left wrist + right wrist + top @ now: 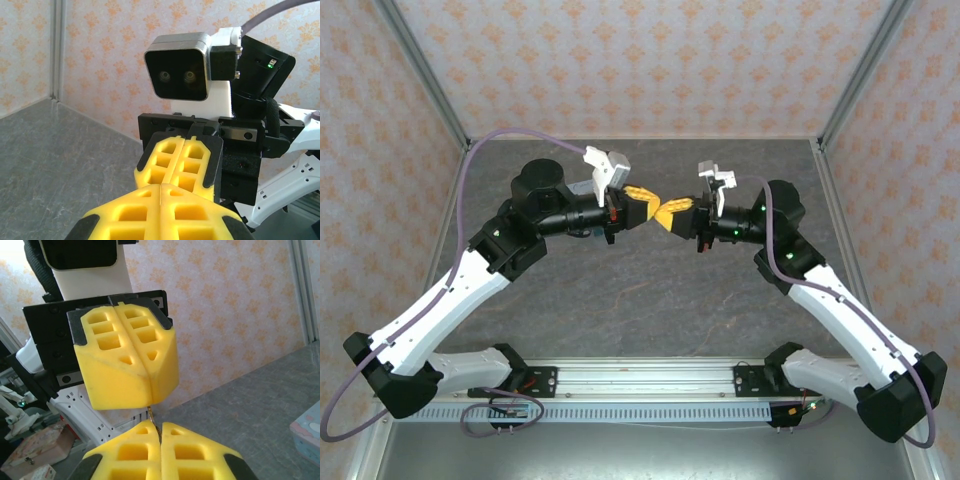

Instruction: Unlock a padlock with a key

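Key (151,414): showing as a thin sliver in the right wrist view, poking up out of the seam of the right gripper (159,434) and reaching the tip of the left gripper (149,392) just above it. Pinching that sliver between the 2 yellow right fingers, pressed together with no gap between them. Pressing the 2 left fingers flat against each other as well (whether on anything, impossible to tell from these views). Meeting tip to tip in the overhead view, raised above the grey table (650,300), roughly midway between the 2 arms and angled in toward each other. Not making out the padlock near the tips: too small or hidden behind the yellow pads. Catching a corner of a pale-blue tin (307,432) at the right edge of the right wrist view, down on the table, and a pinkish box (35,450) low at the left.
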You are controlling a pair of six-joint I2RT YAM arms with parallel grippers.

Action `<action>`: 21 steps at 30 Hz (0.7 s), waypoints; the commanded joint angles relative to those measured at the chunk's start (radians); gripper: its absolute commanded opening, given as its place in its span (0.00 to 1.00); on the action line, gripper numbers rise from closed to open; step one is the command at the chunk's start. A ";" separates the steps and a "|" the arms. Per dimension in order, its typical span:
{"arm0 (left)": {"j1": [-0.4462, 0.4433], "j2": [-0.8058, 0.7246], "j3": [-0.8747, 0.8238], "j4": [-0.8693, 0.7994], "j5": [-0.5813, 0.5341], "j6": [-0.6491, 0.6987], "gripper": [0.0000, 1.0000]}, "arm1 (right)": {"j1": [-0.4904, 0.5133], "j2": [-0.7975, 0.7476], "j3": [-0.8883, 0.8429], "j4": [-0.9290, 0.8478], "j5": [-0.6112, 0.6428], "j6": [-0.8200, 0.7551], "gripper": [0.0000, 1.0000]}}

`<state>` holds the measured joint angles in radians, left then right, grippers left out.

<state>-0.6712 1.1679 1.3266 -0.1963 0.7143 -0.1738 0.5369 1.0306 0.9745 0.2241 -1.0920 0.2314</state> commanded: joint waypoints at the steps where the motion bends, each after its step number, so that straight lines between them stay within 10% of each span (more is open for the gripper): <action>1: -0.002 0.001 0.000 0.010 0.004 0.013 0.00 | -0.001 -0.004 0.035 0.017 -0.004 -0.028 0.00; 10: 0.002 0.004 -0.003 0.015 0.001 0.003 0.01 | -0.003 -0.026 0.020 -0.017 0.029 -0.061 0.00; 21: 0.058 -0.065 -0.025 0.006 -0.163 -0.062 0.54 | -0.005 -0.044 0.004 -0.208 0.183 -0.185 0.00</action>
<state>-0.6357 1.1545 1.3113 -0.1974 0.6388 -0.2115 0.5358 1.0161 0.9752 0.0715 -0.9737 0.1028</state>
